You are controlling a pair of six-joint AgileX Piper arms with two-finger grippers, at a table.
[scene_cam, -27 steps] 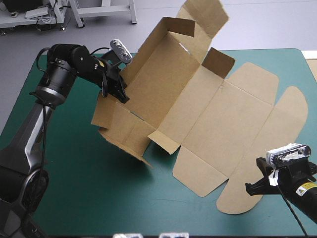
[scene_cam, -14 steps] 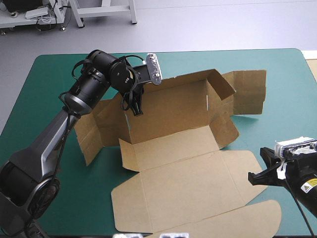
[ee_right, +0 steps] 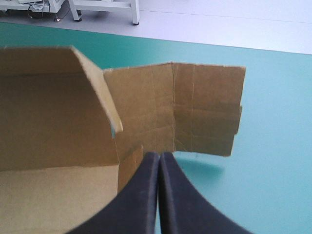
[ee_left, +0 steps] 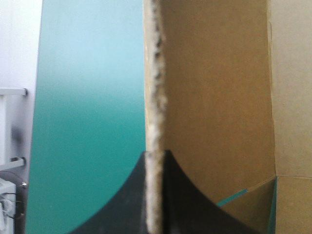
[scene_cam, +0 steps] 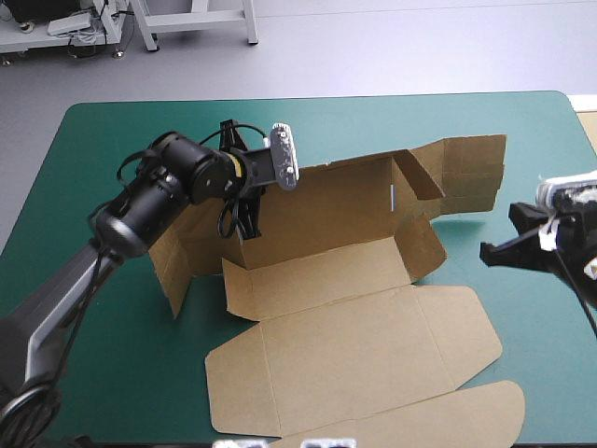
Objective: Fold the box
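The brown box (scene_cam: 354, 355) lies mid-table with its long back wall (scene_cam: 326, 210) standing and its lid panels flat toward the near edge. My left gripper (scene_cam: 244, 224) is shut on the left end of that wall. In the left wrist view the board's raw edge (ee_left: 155, 87) runs up from between the black fingers of that gripper (ee_left: 155, 155). My right gripper (scene_cam: 489, 252) hovers just off the box's right end, fingers shut in a point with nothing between them (ee_right: 159, 156). Ahead of it stands the creased right end flap (ee_right: 204, 112), which also shows in the high view (scene_cam: 471, 173).
The curved outer lid flap (scene_cam: 438, 415) reaches the table's near edge. A side flap (scene_cam: 173, 257) stands out from the box's left end, under my left arm. Bare teal-green cover (scene_cam: 103, 373) shows left of the box and along the far edge.
The box swung down from a tilted lift to rest with its back wall upright, then barely shifted. My left gripper sank slightly. My right gripper moved away from the near edge, up beside the right flaps.
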